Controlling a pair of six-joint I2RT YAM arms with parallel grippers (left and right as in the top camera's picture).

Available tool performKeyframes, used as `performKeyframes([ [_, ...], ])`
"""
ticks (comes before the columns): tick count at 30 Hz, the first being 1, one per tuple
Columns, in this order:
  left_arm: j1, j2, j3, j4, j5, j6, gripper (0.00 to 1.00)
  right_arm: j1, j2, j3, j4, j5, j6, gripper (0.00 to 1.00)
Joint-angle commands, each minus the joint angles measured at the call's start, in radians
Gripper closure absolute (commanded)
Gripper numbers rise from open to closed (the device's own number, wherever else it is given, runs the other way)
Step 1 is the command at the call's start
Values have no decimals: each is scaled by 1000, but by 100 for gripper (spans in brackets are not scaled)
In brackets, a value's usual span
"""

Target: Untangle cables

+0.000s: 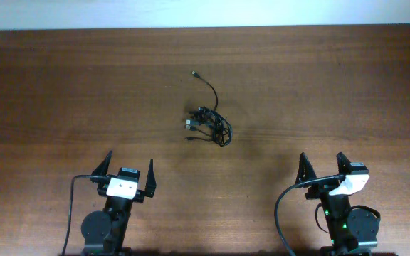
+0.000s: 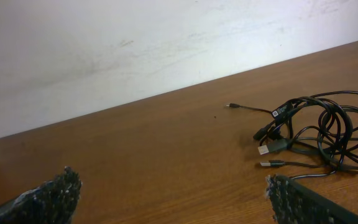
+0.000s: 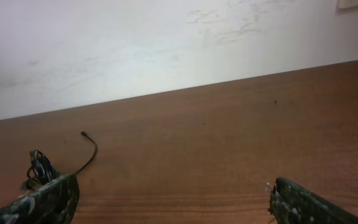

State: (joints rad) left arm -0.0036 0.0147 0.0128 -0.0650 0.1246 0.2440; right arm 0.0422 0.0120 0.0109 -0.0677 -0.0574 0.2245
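Overhead, tangled cables (image 1: 211, 124) lie on a wooden table (image 1: 333, 85) by a white wall (image 1: 205, 13).

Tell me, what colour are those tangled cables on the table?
Black cables with silvery plug ends; the left wrist view shows them best.

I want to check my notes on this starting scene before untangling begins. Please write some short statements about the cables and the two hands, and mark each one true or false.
1. The cables lie in one bunch on the table. True.
2. The left hand is shut on a cable. False: it is open, holds nothing and is apart from the bunch.
3. One plug end reaches out of the bunch toward the far wall. True.
4. The bunch lies to the right of the right hand. False: it lies between the two hands, farther out on the table.
5. The right hand is open and empty. True.
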Motion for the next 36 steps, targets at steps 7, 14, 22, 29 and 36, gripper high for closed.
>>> performKeyframes([
  [7,5,-7,-4,-5,10,16,1,-5,14,-5,-4,-10,-8,1],
  [14,5,-7,-4,-4,10,16,1,-5,14,-5,-4,-10,-8,1],
  [22,5,-6,-4,-5,10,16,1,-5,14,-5,-4,-10,-8,1],
  [29,5,-7,-4,-4,10,16,1,-5,14,-5,-4,-10,-8,1],
  [36,5,-7,-3,-4,18,-33,1,-3,14,-5,-3,-19,-8,1],
])
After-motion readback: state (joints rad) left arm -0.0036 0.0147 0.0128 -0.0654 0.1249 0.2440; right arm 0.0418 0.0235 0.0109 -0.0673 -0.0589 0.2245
